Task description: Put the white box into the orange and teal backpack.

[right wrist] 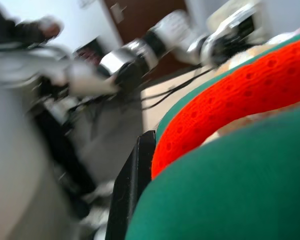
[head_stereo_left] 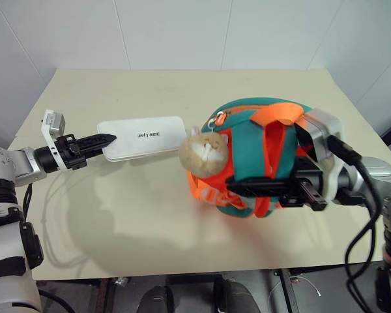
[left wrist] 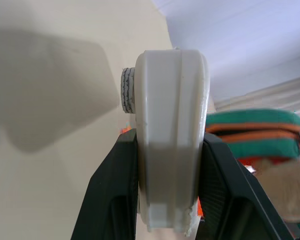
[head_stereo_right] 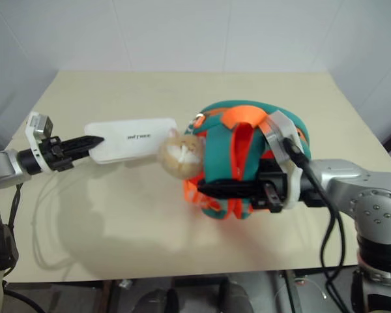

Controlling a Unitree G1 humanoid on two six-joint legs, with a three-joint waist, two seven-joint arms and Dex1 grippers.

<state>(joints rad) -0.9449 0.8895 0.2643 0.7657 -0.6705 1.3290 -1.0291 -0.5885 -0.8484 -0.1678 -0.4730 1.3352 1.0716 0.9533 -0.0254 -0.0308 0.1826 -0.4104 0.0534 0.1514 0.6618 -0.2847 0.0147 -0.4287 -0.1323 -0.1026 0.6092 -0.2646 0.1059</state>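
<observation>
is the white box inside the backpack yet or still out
Out. The white box is held in the air by the left gripper, beside the orange and teal backpack.

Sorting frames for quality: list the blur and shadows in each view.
Right wrist view: background smeared with motion blur, orange and teal backpack soft. Left wrist view: white box sharp, a broad shadow on the table. Eye views: backpack and plush toy blurred, soft shadows under the left tool and box.

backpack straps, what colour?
Bright orange, against the teal body of the backpack. Clearest in the left eye view.
</observation>
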